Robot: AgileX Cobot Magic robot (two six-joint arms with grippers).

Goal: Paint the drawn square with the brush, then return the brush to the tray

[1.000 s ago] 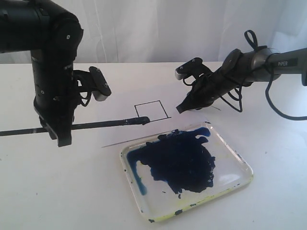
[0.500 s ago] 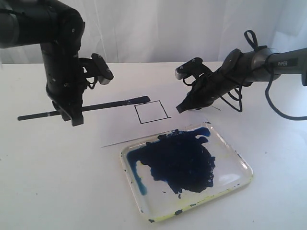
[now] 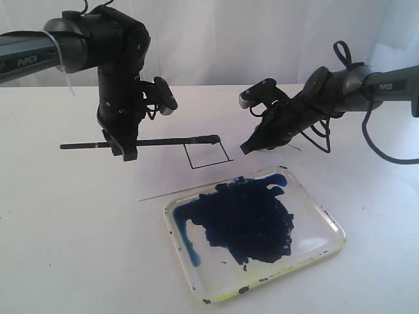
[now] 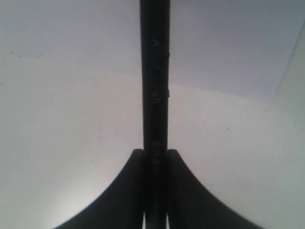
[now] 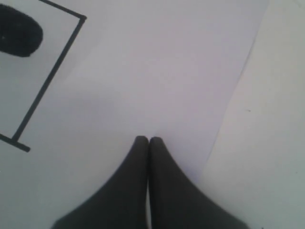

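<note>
The exterior camera looks slightly down across the counter (image 3: 65, 248) from well back, while the wrist cameras sit close behind the left pincer (image 4: 155, 155) and right pincer (image 5: 148, 142), the right one sharing the drawn square (image 3: 207, 153) with it.

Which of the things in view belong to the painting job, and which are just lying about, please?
Job in hand:
brush, clamped in the left gripper
drawn square
white paper sheet
tray, smeared with blue paint

Just there:
right gripper, shut, tips above the paper
white curtain
table
</note>
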